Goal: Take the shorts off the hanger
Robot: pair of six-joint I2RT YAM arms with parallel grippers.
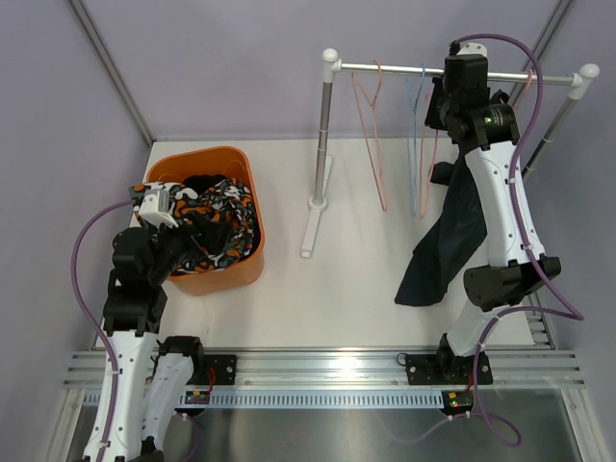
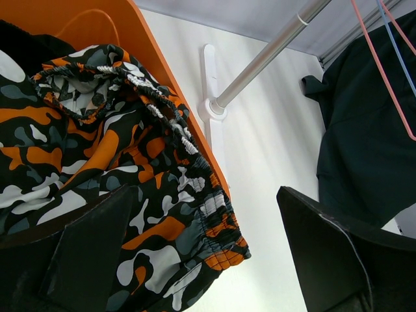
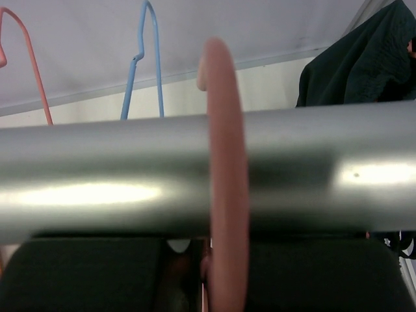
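Left gripper [image 2: 208, 260]: jaws spread wide, holding nothing; poised above the basket, over the camouflage shorts.

Right gripper [image 3: 188, 276]: raised to the far right, close under the rail. Its dark fingers [image 3: 84, 273] stand close together with the stem of a pink hanger [image 3: 224, 195] between them. Whether they clamp it cannot be told.

Camouflage shorts [image 1: 229, 207]: orange, black and white; heaped in the basket, elastic waistband draped on the right rim.

Black shorts [image 1: 205, 181]: in the basket, at its far side, partly under the camouflage pair.

Dark navy shorts [image 1: 448, 241]: hanging from the rail at the right, behind the right arm, lower hem trailing down toward the near left.

Basket [image 1: 231, 274]: orange plastic tub, left part of the table, just beyond the left arm.

Rail [image 1: 404, 69]: grey metal bar with white end caps, across the far right, carried by a post [image 1: 322, 135] on a white foot.

Bare hangers: one pink [image 1: 371, 135] and one blue [image 1: 417, 135], hooked on the rail to the left of the right gripper, nothing on them.

Table [image 1: 346, 289]: white surface.
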